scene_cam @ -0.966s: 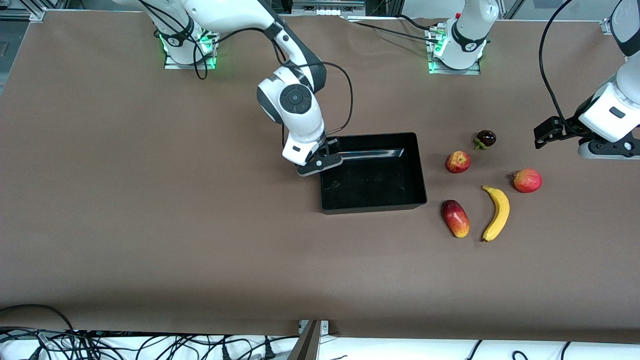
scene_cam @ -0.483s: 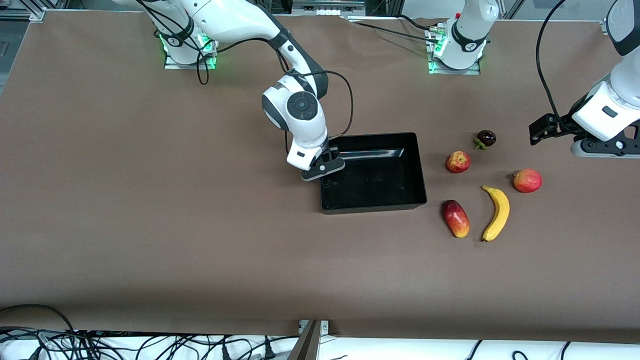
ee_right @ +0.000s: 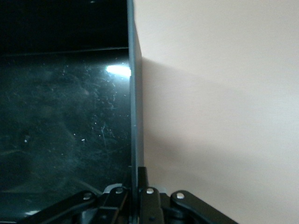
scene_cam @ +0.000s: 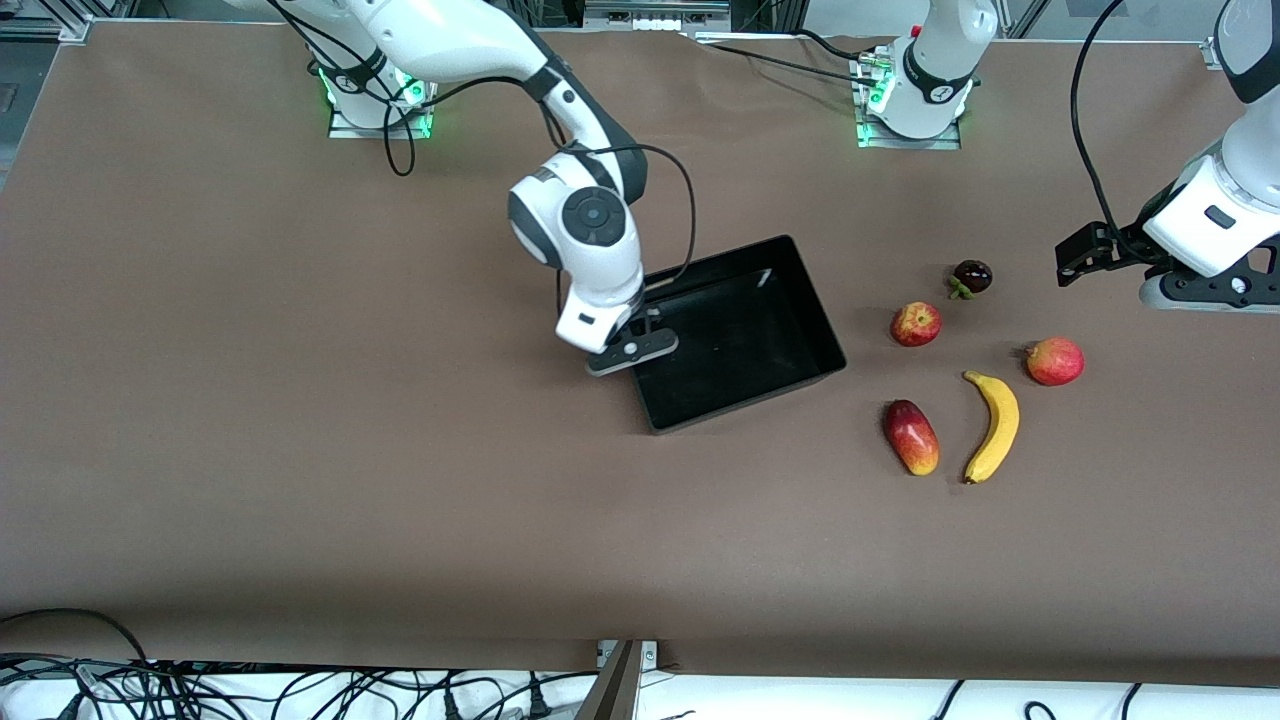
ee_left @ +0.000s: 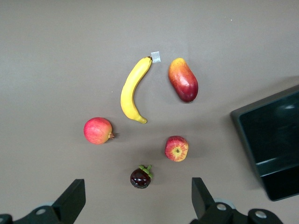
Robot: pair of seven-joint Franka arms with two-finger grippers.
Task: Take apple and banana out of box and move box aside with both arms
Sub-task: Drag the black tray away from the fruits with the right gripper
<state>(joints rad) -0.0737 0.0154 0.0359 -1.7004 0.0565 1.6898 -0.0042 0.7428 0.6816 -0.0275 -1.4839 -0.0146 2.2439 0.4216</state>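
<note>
The black box (scene_cam: 735, 340) lies mid-table, skewed to the table's edges. My right gripper (scene_cam: 630, 350) is shut on the box's wall at its end toward the right arm; in the right wrist view the fingers (ee_right: 138, 175) pinch that thin wall (ee_right: 134, 93). The yellow banana (scene_cam: 990, 425) and the small red apple (scene_cam: 915, 324) lie on the table beside the box, toward the left arm's end. My left gripper (scene_cam: 1085, 255) is open and empty in the air over the table near the fruits. The left wrist view shows its gripper (ee_left: 138, 196), the banana (ee_left: 132, 90), the apple (ee_left: 176, 148) and the box (ee_left: 273, 140).
A red-yellow mango (scene_cam: 910, 436) lies beside the banana. A pink-red round fruit (scene_cam: 1055, 361) lies on the banana's side toward the left arm's end. A dark mangosteen (scene_cam: 971, 277) lies farther from the front camera than the apple. The brown table (scene_cam: 300, 450) is wide.
The right gripper has turned the box on the table while holding its wall, so the box now sits skewed. The left gripper has shifted only slightly. The fruits have not moved.
</note>
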